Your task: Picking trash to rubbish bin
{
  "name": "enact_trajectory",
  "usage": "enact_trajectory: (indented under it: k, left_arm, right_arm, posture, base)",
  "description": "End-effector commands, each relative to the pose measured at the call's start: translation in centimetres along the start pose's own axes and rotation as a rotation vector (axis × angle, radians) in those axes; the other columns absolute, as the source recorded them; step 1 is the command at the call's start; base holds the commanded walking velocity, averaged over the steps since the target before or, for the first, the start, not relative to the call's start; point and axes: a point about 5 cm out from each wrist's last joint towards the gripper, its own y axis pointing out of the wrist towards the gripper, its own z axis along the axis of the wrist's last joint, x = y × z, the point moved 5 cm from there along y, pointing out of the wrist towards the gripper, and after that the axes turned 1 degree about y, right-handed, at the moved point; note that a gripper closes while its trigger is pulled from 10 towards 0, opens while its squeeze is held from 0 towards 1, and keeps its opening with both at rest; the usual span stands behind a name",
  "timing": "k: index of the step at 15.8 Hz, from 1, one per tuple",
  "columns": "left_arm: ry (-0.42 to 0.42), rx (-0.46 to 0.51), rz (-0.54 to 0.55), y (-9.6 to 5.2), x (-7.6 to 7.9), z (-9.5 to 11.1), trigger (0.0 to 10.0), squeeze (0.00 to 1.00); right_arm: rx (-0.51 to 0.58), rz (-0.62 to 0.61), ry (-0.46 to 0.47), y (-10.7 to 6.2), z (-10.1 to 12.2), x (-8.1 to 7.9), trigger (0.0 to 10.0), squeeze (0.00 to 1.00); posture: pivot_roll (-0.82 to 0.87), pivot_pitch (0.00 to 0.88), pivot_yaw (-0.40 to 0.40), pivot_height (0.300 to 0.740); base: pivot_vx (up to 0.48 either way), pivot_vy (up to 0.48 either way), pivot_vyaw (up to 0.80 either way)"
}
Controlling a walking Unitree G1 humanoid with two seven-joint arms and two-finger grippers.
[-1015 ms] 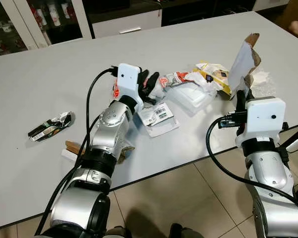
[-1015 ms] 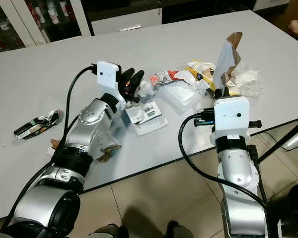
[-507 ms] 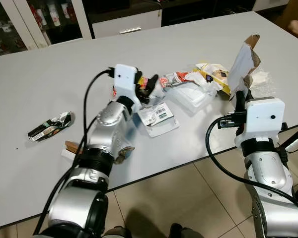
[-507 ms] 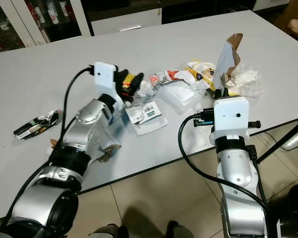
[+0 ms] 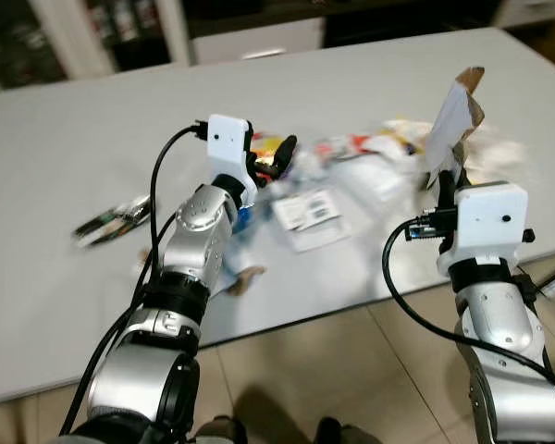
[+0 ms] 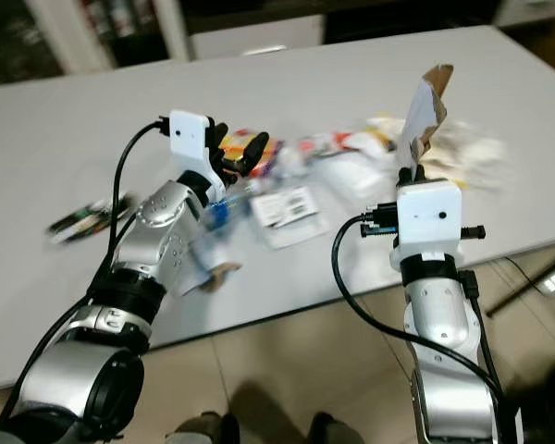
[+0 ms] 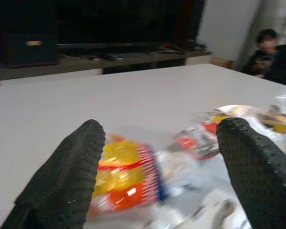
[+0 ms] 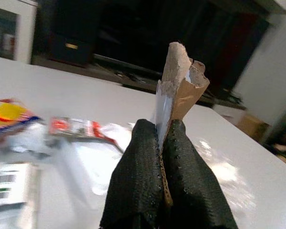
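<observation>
My left gripper (image 7: 163,129) is open over the grey table (image 5: 92,120). A yellow and red snack wrapper (image 7: 126,176) lies just beyond and between its black fingers (image 7: 62,186). In the eye views the same gripper (image 6: 240,153) hovers at the left end of the trash pile. My right gripper (image 8: 159,131) is shut on a torn piece of brown and white cardboard (image 8: 181,81), which stands upright above it. This gripper is near the table's front right edge, and the cardboard (image 5: 455,111) sticks up from it.
A printed label card (image 5: 307,208), a white plastic tray, red-white wrappers (image 7: 200,140) and crumpled clear plastic (image 5: 499,157) lie mid-table. A dark wrapper (image 5: 111,222) lies at left. A brown scrap (image 5: 245,276) sits by the front edge. A person (image 7: 271,57) sits beyond the table.
The whole picture has shifted and blurred, so the camera moved. My left gripper has moved at about the same height, its fingers now apart over the yellow-red wrapper. The right gripper still holds the cardboard.
</observation>
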Motion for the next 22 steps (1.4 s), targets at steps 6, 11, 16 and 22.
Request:
enact_trajectory:
  k: [6,11,16,22]
  left_arm:
    - [-0.002,-0.025,-0.007,0.05,-0.05,-0.30,10.0,1.00]
    - [-0.008,-0.037,-0.016,0.10,0.01,-0.47,10.0,1.00]
    - [-0.009,-0.045,-0.019,0.11,0.02,-0.60,10.0,1.00]
    - [-0.008,-0.050,-0.025,0.13,0.12,-0.70,10.0,1.00]
  right_arm:
    - [0.006,0.000,0.012,-0.13,0.04,-0.10,10.0,0.00]
    - [0.004,-0.007,0.021,-0.18,0.00,-0.04,10.0,0.00]
    - [0.003,-0.011,0.022,-0.22,-0.07,0.01,10.0,0.00]
    - [0.005,-0.011,0.023,-0.16,-0.07,-0.04,10.0,0.00]
  posture:
    - [0.12,0.116,0.014,0.740]
    - [0.12,0.118,0.016,0.740]
    - [0.12,0.119,0.019,0.740]
    - [0.12,0.118,0.022,0.740]
  base:
    - [0.000,0.000,0.67]
    - [0.000,0.267,0.00]
    - [0.000,0.401,0.00]
    - [0.000,0.480,0.00]
